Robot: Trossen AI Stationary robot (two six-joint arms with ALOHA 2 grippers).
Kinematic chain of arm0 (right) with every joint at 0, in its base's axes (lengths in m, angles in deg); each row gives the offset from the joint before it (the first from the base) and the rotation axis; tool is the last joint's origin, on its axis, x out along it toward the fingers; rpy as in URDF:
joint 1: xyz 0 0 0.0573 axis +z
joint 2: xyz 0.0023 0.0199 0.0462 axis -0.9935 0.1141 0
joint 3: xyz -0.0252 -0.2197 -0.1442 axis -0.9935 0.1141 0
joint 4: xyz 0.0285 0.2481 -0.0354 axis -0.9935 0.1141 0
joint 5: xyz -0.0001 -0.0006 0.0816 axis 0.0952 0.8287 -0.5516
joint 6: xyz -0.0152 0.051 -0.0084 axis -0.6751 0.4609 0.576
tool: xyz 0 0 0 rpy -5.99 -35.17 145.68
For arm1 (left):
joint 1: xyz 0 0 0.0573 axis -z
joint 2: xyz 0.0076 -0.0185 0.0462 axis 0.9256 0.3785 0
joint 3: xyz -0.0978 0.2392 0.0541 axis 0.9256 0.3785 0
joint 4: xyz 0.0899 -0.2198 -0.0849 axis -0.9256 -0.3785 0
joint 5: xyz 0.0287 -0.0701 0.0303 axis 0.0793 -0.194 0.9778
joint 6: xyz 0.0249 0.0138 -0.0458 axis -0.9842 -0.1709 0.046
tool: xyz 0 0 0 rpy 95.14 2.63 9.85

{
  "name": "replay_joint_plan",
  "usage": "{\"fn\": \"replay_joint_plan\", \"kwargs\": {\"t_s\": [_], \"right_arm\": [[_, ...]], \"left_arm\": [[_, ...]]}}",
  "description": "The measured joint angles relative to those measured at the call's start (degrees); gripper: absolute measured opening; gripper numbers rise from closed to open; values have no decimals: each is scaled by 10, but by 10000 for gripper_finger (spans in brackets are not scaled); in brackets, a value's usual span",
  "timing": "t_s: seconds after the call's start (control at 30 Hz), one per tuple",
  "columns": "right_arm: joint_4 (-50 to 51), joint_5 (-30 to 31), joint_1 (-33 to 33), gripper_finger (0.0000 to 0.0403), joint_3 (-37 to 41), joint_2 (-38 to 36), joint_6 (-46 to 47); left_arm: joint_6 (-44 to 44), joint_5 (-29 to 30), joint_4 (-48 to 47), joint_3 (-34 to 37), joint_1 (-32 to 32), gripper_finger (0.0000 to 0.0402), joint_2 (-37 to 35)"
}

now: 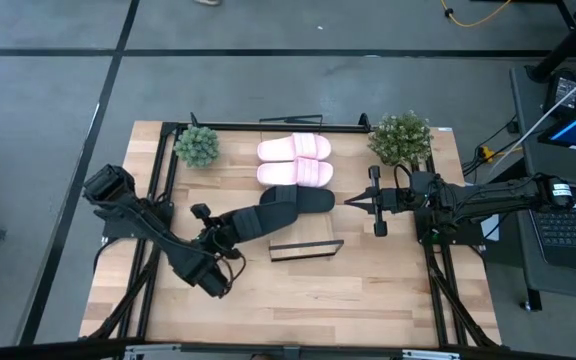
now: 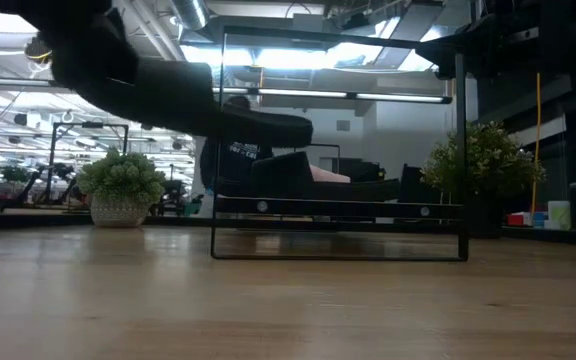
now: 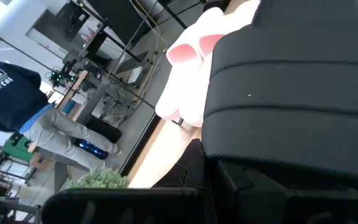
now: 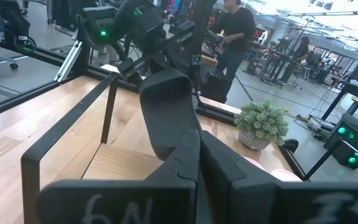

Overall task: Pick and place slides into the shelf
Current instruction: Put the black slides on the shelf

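Two pale pink slides [image 1: 293, 148] [image 1: 296, 173] and one black slide [image 1: 320, 200] lie side by side across the light-wood shelf, whose dark front lip [image 1: 306, 250] is nearest the table's front. My left gripper [image 1: 226, 232] is shut on the second black slide [image 1: 266, 215], which hangs in the air left of the shelf and also shows in the low view [image 2: 218, 110]. My right gripper [image 1: 351, 203] is shut, level, just right of the lying black slide. My left gripper holds the black slide by its near-left end [image 1: 238, 226], coming level from the table's left; the slide's own strap [image 3: 291, 93] hides the fingers on it. The slide reaches out toward the shelf, lifted clear of the table. My right gripper: whether its tips touch the lying black slide's right end [image 1: 332, 200], I cannot tell.
Two potted plants [image 1: 197, 145] [image 1: 400, 138] stand at the table's far side, left and right of the shelf. Bare board [image 1: 306, 232] shows between the lying black slide and the lip. A person [image 3: 17, 99] stands in the room beyond the table.
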Motion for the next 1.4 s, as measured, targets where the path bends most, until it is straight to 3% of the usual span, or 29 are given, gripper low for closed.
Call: {"fn": "replay_joint_plan", "kwargs": {"t_s": [0.3,0.63,0.9,1.4], "right_arm": [[0,0,0,14,0,0,0],[0,0,0,14,0,0,-1],[-4,0,0,14,0,0,-1],[-4,0,0,14,0,0,0]], "left_arm": [[-115,6,106,0,-16,0,0],[-139,-4,141,0,-13,0,-3],[-324,-19,266,0,-15,0,-38],[-446,-33,233,0,-97,0,-93]]}}
